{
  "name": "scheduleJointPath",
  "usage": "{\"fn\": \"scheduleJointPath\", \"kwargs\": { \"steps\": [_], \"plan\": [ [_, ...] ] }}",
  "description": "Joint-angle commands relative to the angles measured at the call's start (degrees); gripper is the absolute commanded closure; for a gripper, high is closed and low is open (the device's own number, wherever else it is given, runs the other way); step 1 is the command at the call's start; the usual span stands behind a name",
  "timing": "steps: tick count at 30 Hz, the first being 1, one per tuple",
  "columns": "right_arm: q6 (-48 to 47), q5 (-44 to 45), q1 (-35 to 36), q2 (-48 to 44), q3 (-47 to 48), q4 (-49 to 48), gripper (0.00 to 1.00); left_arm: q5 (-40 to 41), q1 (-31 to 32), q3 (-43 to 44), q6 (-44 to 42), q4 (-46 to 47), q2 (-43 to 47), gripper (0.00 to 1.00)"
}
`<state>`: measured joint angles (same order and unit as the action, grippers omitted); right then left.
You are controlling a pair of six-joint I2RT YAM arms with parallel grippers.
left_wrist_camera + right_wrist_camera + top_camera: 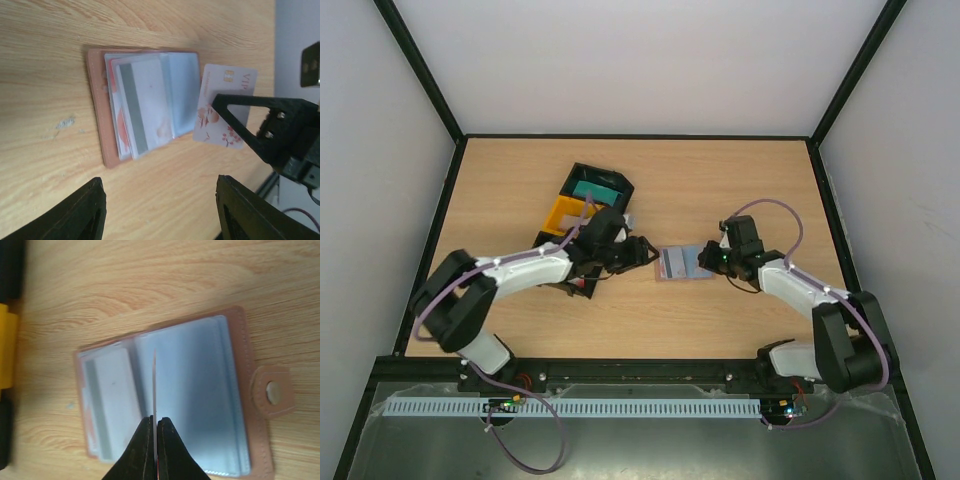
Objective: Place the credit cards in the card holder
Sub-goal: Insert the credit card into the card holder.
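Observation:
The card holder (672, 277) lies open on the table between both arms, a brown pouch with clear sleeves. One sleeve holds a credit card with a grey stripe (131, 110), and a red-and-white card edge (116, 90) shows behind it. My right gripper (155, 422) is shut on a pale pinkish-white credit card (222, 100) with a blossom print. That card stands on edge (154, 385) over the holder's (240, 340) sleeves. My left gripper (160, 200) hovers open just left of the holder (97, 115), with nothing between its fingers.
A black tray (597, 187) holding a teal card and a yellow tray (568, 214) stand behind the left arm. The yellow tray's edge (6, 345) shows at the left of the right wrist view. The holder's snap tab (272, 390) sticks out to the right.

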<state>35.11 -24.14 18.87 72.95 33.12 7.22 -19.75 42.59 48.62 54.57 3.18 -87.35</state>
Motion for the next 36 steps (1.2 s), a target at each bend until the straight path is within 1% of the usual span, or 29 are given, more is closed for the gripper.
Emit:
{"fn": "scheduleJointPath", "kwargs": {
  "steps": [1, 5, 10, 12, 17, 21, 25, 28, 31, 36],
  "plan": [
    [-2.18, 3.21, -0.67, 3.62, -0.21, -3.13, 0.98, 3.70, 0.47, 5.11, -1.89, -1.50, -7.59, 0.38],
    [-0.96, 3.11, -0.68, 5.61, -0.62, -7.65, 0.98, 4.49, 0.56, 8.32, -2.46, -2.35, -12.95, 0.39],
    [0.74, -3.12, -0.68, 9.22, -1.60, -14.74, 0.98, 5.52, 0.64, 10.79, -3.77, -3.99, -16.43, 0.38],
    [1.04, -4.61, -0.66, 10.71, -1.58, -16.03, 0.98, 6.03, 0.65, 11.61, -4.29, -4.94, -17.59, 0.39],
    [1.07, -7.14, -0.61, 13.98, -1.75, -18.53, 0.98, 6.70, 0.58, 12.74, -5.46, -6.51, -19.65, 0.44],
    [3.59, -11.07, -0.66, 16.13, -2.56, -20.90, 0.98, 7.56, 0.73, 14.36, -6.57, -8.91, -21.62, 0.48],
    [5.85, -13.33, -0.66, 17.13, -3.48, -22.61, 0.98, 8.76, 0.73, 15.01, -7.47, -10.64, -23.14, 0.49],
    [7.76, -13.16, -0.64, 16.90, -4.36, -23.66, 0.98, 8.50, 0.88, 15.01, -7.92, -10.77, -23.63, 0.49],
    [9.16, -11.78, -0.67, 14.47, -5.54, -25.25, 0.98, 9.40, 1.08, 15.02, -8.11, -11.50, -23.50, 0.50],
    [10.35, -9.21, -0.68, 9.38, -6.95, -25.78, 0.98, 11.33, 1.34, 14.86, -8.42, -12.93, -22.83, 0.56]
  ]
}}
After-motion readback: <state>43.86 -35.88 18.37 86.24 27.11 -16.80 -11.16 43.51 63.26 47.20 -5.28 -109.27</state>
